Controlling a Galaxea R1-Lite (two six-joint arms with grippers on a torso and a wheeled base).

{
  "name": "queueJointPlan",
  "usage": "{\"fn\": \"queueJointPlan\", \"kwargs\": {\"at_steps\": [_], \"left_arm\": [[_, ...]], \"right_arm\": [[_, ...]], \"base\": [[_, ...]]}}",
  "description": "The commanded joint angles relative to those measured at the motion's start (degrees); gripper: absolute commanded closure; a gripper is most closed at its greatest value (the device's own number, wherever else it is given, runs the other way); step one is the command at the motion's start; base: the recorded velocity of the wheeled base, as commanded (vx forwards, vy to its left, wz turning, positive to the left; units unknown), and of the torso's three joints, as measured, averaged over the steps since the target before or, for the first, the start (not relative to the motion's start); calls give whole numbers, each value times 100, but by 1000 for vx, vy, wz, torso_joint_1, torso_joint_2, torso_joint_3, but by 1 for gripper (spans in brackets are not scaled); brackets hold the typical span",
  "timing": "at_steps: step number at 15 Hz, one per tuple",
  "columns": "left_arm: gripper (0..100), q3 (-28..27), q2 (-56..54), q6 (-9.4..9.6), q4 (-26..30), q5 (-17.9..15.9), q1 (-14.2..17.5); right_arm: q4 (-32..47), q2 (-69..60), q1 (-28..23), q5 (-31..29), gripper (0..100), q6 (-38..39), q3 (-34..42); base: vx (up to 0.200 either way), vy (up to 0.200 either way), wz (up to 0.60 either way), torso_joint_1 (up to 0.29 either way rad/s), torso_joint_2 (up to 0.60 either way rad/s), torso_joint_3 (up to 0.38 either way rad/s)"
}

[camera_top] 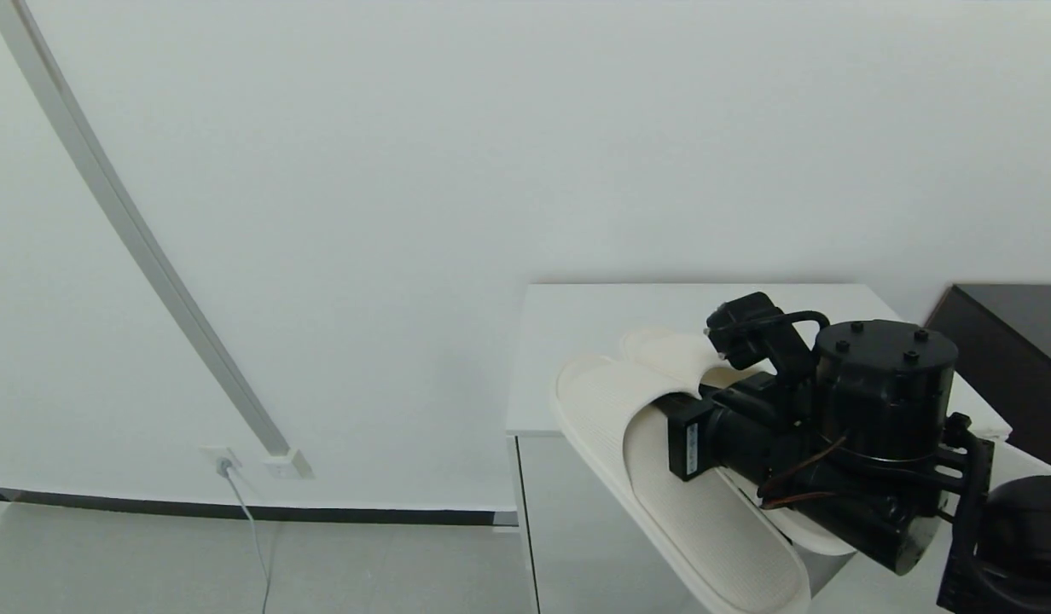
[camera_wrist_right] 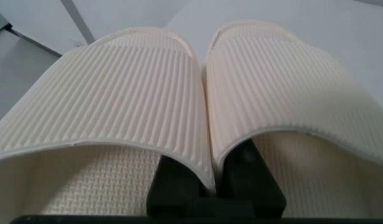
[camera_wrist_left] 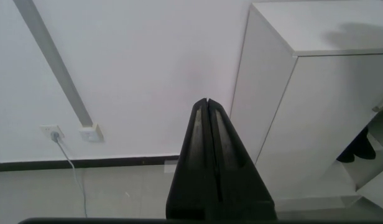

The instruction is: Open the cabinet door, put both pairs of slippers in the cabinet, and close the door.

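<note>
Right gripper (camera_wrist_right: pixel 214 182) apparently clamped on slippers (camera_wrist_right: pixel 117 93); left gripper (camera_wrist_left: pixel 207 109) closed.

the left claw (camera_wrist_left: pixel 207 104), closed tight, hangs near the white cabinet (camera_wrist_left: pixel 322 118), a wall socket (camera_wrist_left: pixel 53 132) farther off.

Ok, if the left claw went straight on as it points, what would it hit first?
Probably the plain white wall, just beside the tall white cabinet; the left claw seems aimed past its side, depth unclear.

Surface finishes
The slippers (camera_wrist_right: pixel 135 93) show ribbed foam uppers, embossed insoles; the cabinet (camera_top: pixel 628 341) is smooth, faintly glossy.
</note>
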Motion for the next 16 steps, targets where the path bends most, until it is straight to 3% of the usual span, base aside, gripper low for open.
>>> {"fn": "queueJointPlan", "kwargs": {"at_steps": [1,9,16], "left_arm": [[100,-2,-1,-1,-1,0,1],[100,-2,-1,-1,-1,0,1],[100,-2,-1,-1,-1,0,1]], "right_arm": [[-1,-5,4,-4,100,2,10],[-1,-5,13,-4,100,-16,63],[-1,12,31,-4,100,-16,89]], "base": [[-200,0,0,-12,-7,12],[-200,0,0,1,2,3],[0,0,0,0,0,0]]}}
